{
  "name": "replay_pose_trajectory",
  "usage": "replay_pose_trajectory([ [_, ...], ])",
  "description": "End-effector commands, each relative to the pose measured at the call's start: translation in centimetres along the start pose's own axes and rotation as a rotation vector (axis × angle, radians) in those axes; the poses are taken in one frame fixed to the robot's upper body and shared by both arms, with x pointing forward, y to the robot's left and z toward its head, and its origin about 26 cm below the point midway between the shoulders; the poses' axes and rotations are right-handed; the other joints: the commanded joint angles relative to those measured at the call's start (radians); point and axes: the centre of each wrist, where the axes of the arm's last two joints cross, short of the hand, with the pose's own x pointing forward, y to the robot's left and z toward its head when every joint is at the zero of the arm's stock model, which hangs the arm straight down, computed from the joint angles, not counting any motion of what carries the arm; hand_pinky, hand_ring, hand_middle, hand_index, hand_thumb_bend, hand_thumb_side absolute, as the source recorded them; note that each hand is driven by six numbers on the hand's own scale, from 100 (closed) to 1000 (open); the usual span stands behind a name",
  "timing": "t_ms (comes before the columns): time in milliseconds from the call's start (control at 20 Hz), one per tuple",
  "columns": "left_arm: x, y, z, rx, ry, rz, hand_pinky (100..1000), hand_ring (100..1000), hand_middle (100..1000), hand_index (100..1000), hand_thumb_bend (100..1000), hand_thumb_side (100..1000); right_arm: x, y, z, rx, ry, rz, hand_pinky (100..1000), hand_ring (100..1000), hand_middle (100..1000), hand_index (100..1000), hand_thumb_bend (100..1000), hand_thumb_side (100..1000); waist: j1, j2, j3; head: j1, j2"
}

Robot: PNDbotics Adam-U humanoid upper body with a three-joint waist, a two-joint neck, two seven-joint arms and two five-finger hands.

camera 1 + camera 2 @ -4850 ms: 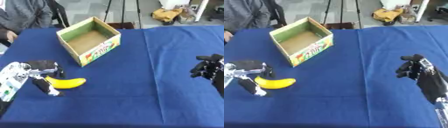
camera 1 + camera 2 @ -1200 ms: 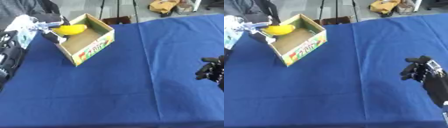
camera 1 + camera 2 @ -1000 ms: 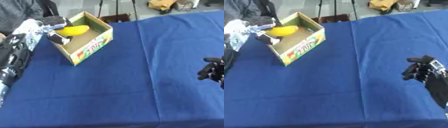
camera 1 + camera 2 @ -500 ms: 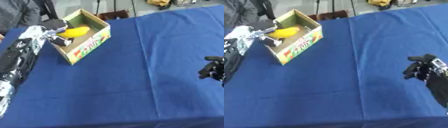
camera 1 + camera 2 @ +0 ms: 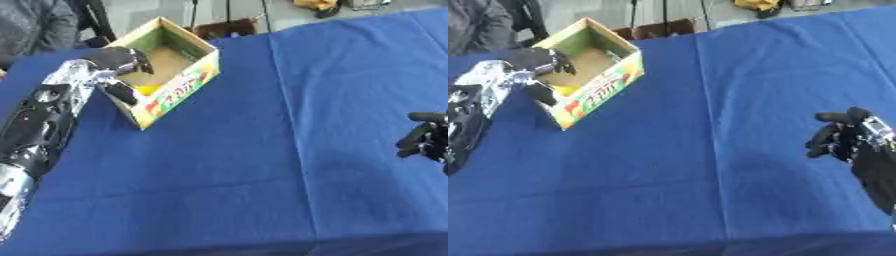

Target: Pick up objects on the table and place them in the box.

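1. Banana, seen from the left eye view: only a yellow sliver of it shows, low inside the cardboard box at the far left of the blue table, against the box's near-left wall. The robot's left hand hangs over that same corner, its dark fingers curled down over the rim. Whether they grip the fruit or have let it go cannot be told from here, since the hand covers most of it. The silver and black left arm runs from the near-left edge up to the box.

2. In the same view, the right hand sits at the right edge of the table, well apart from the box, fingers spread open and holding nothing.

3. The right eye view shows the box from slightly further right, with the yellow patch just below the left hand and inside the wall. The right hand shows more fully here, idle, dark fingers open, empty.

4. Progress, as a judgement: the banana appears delivered, or all but delivered, into the box. What is left for this item is to free the fingers and lift the hand out. No other loose object shows on the blue cloth in either view, so the task looks close to complete.
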Motion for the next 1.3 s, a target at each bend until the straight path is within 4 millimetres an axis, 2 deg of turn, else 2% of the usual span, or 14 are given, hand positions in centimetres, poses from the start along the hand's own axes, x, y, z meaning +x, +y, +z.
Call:
replay_pose_trajectory([
  [50, -0.8, 1.4, 0.5, -0.022, 0.015, -0.041, 705, 714, 712, 796, 955, 736, 1.1, -0.5, -0.2, 0.003, -0.022, 0.042, 588, 610, 522, 787, 100, 958, -0.005, -0.012, 0.000, -0.003, -0.002],
  [200, -1.1, 2.5, 0.8, 0.018, 0.020, -0.040, 696, 701, 703, 788, 935, 739, 1.0, -0.6, 0.0, -0.005, -0.021, 0.039, 588, 610, 522, 787, 100, 956, -0.008, -0.015, 0.007, -0.010, -0.002],
  [350, -1.6, 4.9, 1.8, 0.143, 0.011, -0.022, 678, 659, 657, 758, 872, 718, 0.7, -0.7, 0.3, -0.019, -0.014, 0.035, 588, 610, 522, 787, 100, 952, -0.013, -0.022, 0.022, -0.022, 0.003],
  [450, -1.8, 7.2, 3.2, 0.257, 0.001, -0.021, 668, 638, 642, 748, 789, 689, 0.6, -0.7, 0.4, -0.028, -0.011, 0.030, 589, 610, 522, 787, 100, 944, -0.017, -0.028, 0.034, -0.031, 0.005],
  [600, -1.7, 10.6, 6.3, 0.447, -0.025, -0.020, 664, 627, 628, 729, 737, 612, 0.3, -0.8, 0.7, -0.041, -0.006, 0.024, 588, 610, 522, 787, 100, 935, -0.024, -0.039, 0.058, -0.044, 0.005],
  [700, -1.1, 11.8, 8.4, 0.526, -0.049, -0.012, 658, 614, 620, 727, 655, 584, 0.2, -0.9, 0.8, -0.049, -0.004, 0.019, 589, 610, 522, 787, 100, 933, -0.027, -0.045, 0.071, -0.049, 0.005],
  [800, -0.1, 12.3, 10.2, 0.580, -0.076, 0.005, 657, 613, 619, 727, 643, 582, 0.1, -0.9, 0.9, -0.054, -0.001, 0.017, 589, 610, 522, 787, 100, 933, -0.029, -0.048, 0.081, -0.052, 0.005],
  [900, 0.7, 12.8, 11.0, 0.593, -0.086, 0.023, 657, 613, 619, 727, 643, 582, 0.1, -0.9, 1.0, -0.055, -0.001, 0.017, 589, 610, 522, 787, 100, 933, -0.029, -0.049, 0.083, -0.052, 0.005],
  [950, 1.3, 11.9, 11.3, 0.594, -0.104, 0.061, 649, 596, 612, 715, 314, 565, 0.0, -0.9, 1.0, -0.059, -0.002, 0.014, 589, 610, 522, 787, 100, 927, -0.032, -0.049, 0.092, -0.058, 0.005],
  [1000, 2.0, 10.1, 11.9, 0.600, -0.131, 0.129, 648, 592, 609, 716, 266, 563, 0.0, -0.9, 1.0, -0.065, -0.004, 0.011, 589, 610, 522, 787, 100, 924, -0.036, -0.049, 0.103, -0.065, 0.005],
  [1050, 2.7, 9.0, 12.5, 0.604, -0.148, 0.187, 647, 590, 609, 716, 256, 562, 0.0, -0.9, 1.1, -0.068, -0.005, 0.009, 589, 610, 522, 787, 100, 923, -0.038, -0.049, 0.109, -0.068, 0.005],
  [1100, 3.2, 7.9, 12.9, 0.605, -0.150, 0.266, 637, 577, 601, 716, 148, 570, 0.0, -1.0, 1.1, -0.071, -0.006, 0.009, 589, 610, 522, 786, 100, 919, -0.041, -0.049, 0.113, -0.069, 0.005],
  [1200, 4.1, 6.6, 13.6, 0.621, -0.168, 0.391, 627, 564, 595, 717, 100, 588, 0.0, -1.0, 1.2, -0.078, -0.007, 0.007, 589, 610, 522, 786, 100, 918, -0.044, -0.050, 0.119, -0.070, 0.005],
  [1300, 4.8, 5.4, 13.9, 0.652, -0.169, 0.517, 624, 559, 592, 711, 100, 603, 0.0, -1.1, 1.2, -0.084, -0.008, 0.005, 589, 610, 522, 786, 100, 919, -0.046, -0.050, 0.126, -0.071, 0.005],
])
